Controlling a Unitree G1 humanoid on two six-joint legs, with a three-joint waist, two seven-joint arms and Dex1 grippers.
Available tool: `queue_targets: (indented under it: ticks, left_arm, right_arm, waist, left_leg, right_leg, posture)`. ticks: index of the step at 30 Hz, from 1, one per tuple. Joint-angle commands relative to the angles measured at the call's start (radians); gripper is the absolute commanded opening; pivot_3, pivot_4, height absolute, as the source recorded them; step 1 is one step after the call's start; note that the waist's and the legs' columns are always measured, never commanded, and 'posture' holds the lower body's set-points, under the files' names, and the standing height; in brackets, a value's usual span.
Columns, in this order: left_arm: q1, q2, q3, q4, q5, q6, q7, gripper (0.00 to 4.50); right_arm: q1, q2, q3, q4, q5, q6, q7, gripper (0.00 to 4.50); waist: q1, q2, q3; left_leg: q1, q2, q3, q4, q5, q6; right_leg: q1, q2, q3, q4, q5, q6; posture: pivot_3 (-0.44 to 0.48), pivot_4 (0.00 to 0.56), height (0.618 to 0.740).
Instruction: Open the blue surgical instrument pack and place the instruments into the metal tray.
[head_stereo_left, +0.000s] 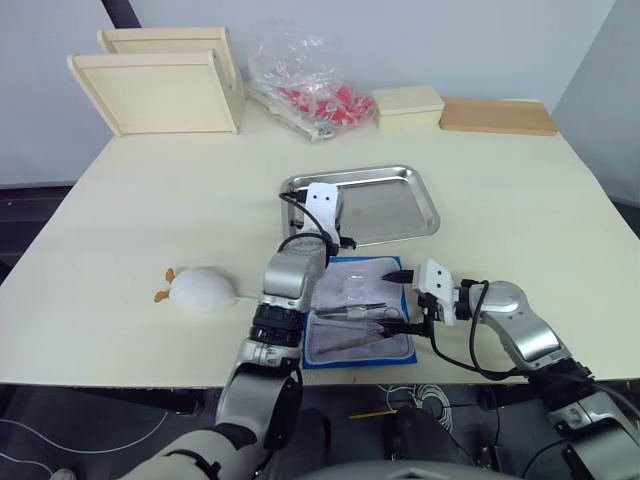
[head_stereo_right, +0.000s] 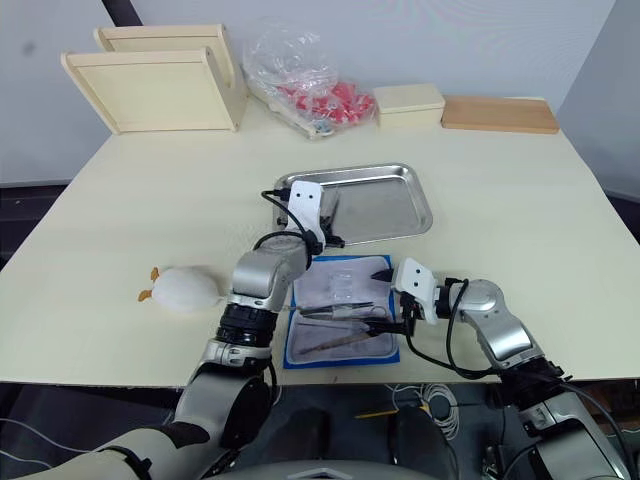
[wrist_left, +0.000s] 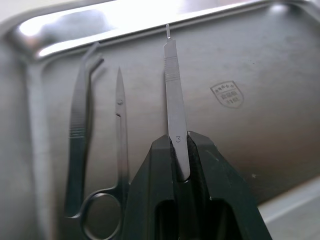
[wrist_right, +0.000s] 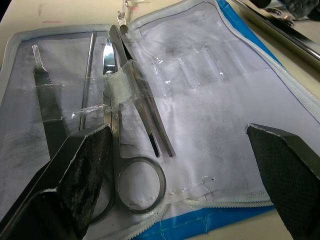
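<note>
1. Pale wooden table (head_stereo_left: 140, 200) under a grey wall carries everything; the risks start at the left gripper (wrist_left: 181, 159), whose fingers are clamped on the flat end of a scalpel handle (wrist_left: 172, 95) marked "3", held over the metal tray (head_stereo_left: 425, 200).
2. That hold is only at the very end. If the handle pivots between the pads or is let go while tilted, it could skid onto the small scissors (wrist_left: 118, 135) and the bent forceps (wrist_left: 80, 125) lying at about 9 o'clock of it in the tray, or clatter against the rim.
3. Right gripper (wrist_right: 180, 165) hangs with its fingers wide apart over the blue surgical instrument pack (head_stereo_left: 362, 310), which lies open at 6 o'clock of the tray, near the table edge.
4. Remaining instruments (wrist_right: 125, 100) sit under clear pocket straps. Pulling upward rather than along the strap could drag the whole pack, perhaps off the edge.
5. Ring-handled scissors (wrist_right: 132, 180) and tweezers overlap; closing there may pinch two tools.
6. A white stuffed toy (head_stereo_left: 200, 289) at 9 o'clock lies well apart, so it seems no hazard.
</note>
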Motion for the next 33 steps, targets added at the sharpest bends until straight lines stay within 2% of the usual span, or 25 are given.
queue_targets:
  ticks: [1, 18, 20, 28, 33]
  left_arm:
    - [-0.019, -0.009, 0.008, 0.008, 0.008, -0.034, 0.018, 0.01]
    - [-0.010, -0.009, 0.036, 0.019, -0.014, -0.044, 0.016, 0.01]
    - [-0.013, -0.004, 0.029, 0.020, -0.004, -0.040, 0.020, 0.69]
    - [-0.019, 0.002, 0.022, 0.017, -0.003, -0.051, 0.014, 0.69]
    - [-0.023, 0.024, -0.002, -0.011, -0.009, -0.101, -0.054, 0.69]
  right_arm:
    - [0.058, -0.042, 0.059, 0.116, -0.115, 0.047, -0.016, 4.50]
    - [0.059, -0.040, 0.055, 0.114, -0.113, 0.050, -0.023, 4.50]
    - [0.058, -0.037, 0.056, 0.115, -0.113, 0.050, -0.024, 4.50]
    - [0.055, -0.032, 0.056, 0.121, -0.115, 0.048, -0.027, 4.50]
    - [0.054, -0.031, 0.056, 0.122, -0.114, 0.049, -0.028, 4.50]
  waist:
    - [0.000, 0.000, 0.000]
    - [0.000, 0.000, 0.000]
    - [0.000, 0.000, 0.000]
    - [0.000, 0.000, 0.000]
    - [0.000, 0.000, 0.000]
  left_leg:
    - [0.000, 0.000, 0.000, 0.000, 0.000, 0.000]
    - [0.000, 0.000, 0.000, 0.000, 0.000, 0.000]
    - [0.000, 0.000, 0.000, 0.000, 0.000, 0.000]
    - [0.000, 0.000, 0.000, 0.000, 0.000, 0.000]
    - [0.000, 0.000, 0.000, 0.000, 0.000, 0.000]
  right_leg:
    - [0.000, 0.000, 0.000, 0.000, 0.000, 0.000]
    - [0.000, 0.000, 0.000, 0.000, 0.000, 0.000]
    - [0.000, 0.000, 0.000, 0.000, 0.000, 0.000]
    - [0.000, 0.000, 0.000, 0.000, 0.000, 0.000]
    - [0.000, 0.000, 0.000, 0.000, 0.000, 0.000]
  posture:
    - [0.000, 0.150, 0.740]
    - [0.000, 0.150, 0.740]
    - [0.000, 0.150, 0.740]
    - [0.000, 0.150, 0.740]
    - [0.000, 0.150, 0.740]
